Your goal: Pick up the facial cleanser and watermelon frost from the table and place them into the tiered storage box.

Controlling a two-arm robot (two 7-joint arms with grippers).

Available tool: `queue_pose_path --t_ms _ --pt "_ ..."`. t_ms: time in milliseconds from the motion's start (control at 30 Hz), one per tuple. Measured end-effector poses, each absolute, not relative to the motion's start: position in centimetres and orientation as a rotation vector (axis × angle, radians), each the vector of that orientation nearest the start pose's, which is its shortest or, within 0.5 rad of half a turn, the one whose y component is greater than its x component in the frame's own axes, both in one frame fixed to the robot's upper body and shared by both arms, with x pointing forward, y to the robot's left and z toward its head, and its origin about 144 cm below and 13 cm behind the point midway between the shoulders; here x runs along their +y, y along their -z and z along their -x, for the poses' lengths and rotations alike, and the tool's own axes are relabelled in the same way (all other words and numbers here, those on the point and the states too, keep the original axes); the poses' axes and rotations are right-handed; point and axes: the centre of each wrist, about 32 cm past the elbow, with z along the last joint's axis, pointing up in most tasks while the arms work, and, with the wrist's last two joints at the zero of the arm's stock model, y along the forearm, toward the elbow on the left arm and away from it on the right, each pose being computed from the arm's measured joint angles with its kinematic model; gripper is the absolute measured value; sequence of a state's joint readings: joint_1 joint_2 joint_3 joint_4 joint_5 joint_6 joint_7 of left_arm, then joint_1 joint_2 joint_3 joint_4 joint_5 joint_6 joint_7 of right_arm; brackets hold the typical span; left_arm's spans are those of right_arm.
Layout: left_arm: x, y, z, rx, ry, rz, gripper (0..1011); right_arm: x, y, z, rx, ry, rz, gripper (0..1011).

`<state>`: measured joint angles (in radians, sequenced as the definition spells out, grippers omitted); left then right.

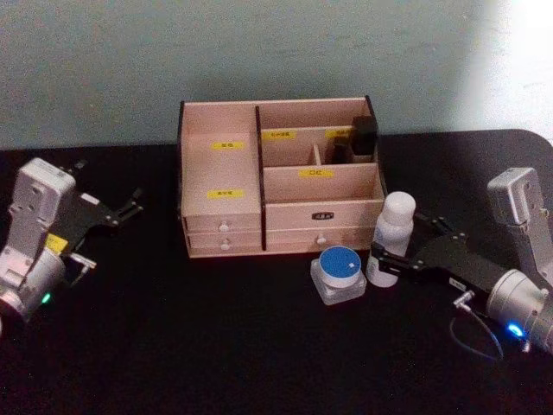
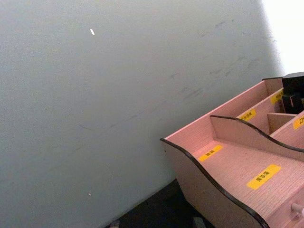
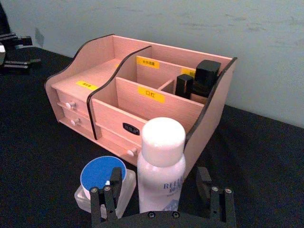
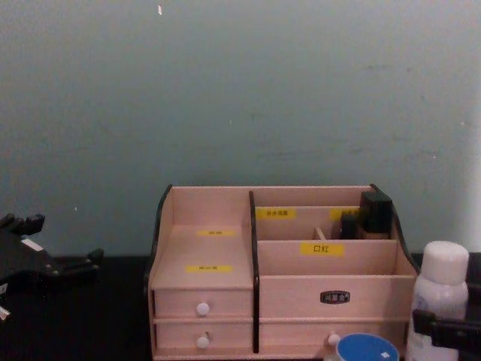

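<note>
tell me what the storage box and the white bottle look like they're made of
The tiered storage box looks like light wood or plywood with a matt finish, going by the visible grain and the dark cut edges. The white bottle is probably plastic: smooth, opaque, with a slight sheen and a rounded cap, though the look alone leaves that open.

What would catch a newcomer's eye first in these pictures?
The wooden tiered storage box stands at the back of the black table, in the middle. In front of its right drawers, the open right gripper straddles a white bottle that stands beside a blue-lidded jar. The left gripper sits far left, apart from everything.
</note>
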<state>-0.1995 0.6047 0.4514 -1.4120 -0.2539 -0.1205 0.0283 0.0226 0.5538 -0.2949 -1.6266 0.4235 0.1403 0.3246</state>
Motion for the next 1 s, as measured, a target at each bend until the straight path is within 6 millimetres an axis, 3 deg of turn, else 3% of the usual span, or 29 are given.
queue_pose_path --t_ms 833,1000 --pt "30.97 -113.98 -48.86 -0.285 -1.248 -0.305 1001 -28.70 -115.54 -46.14 0.090 0.956 0.238 1003" --pt "30.97 -113.98 -48.86 -0.285 -1.248 -0.304 1001 -28.71 -115.54 -46.13 0.090 0.956 0.237 911"
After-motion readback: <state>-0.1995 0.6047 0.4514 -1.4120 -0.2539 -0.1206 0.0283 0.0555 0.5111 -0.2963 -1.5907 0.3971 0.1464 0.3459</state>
